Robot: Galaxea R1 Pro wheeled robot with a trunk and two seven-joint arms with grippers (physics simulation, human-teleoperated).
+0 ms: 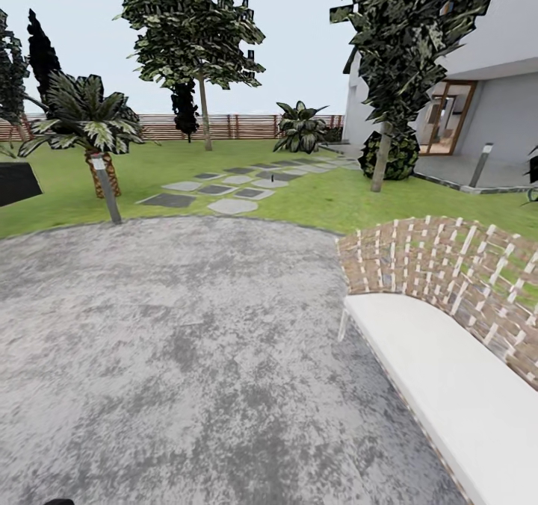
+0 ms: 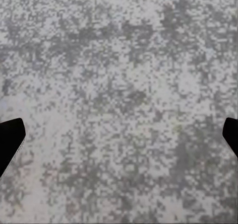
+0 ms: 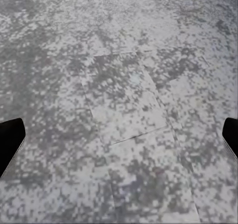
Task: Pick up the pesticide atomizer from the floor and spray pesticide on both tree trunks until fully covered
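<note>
Two tall trees stand on the garden lawn (image 1: 321, 199). One tree (image 1: 204, 113) rises near the back fence, left of centre. The other tree (image 1: 382, 157) stands at the right by the white house (image 1: 493, 79). A tiny dark upright object (image 1: 273, 178) sits on the stepping stones, too small to identify as the atomizer. My left gripper (image 2: 121, 137) is open, with its black fingertips (image 2: 11, 142) wide apart over speckled grey paving. My right gripper (image 3: 121, 137) is open too, fingertips (image 3: 11, 139) spread above a paving slab, holding nothing.
A woven-back bench with a white seat (image 1: 441, 370) stands close at the right. Grey paving (image 1: 179, 355) stretches ahead to the lawn edge. A short lamp post (image 1: 107, 190) and a palm (image 1: 90, 128) stand at the left. A brown slat fence (image 1: 239, 125) closes the back.
</note>
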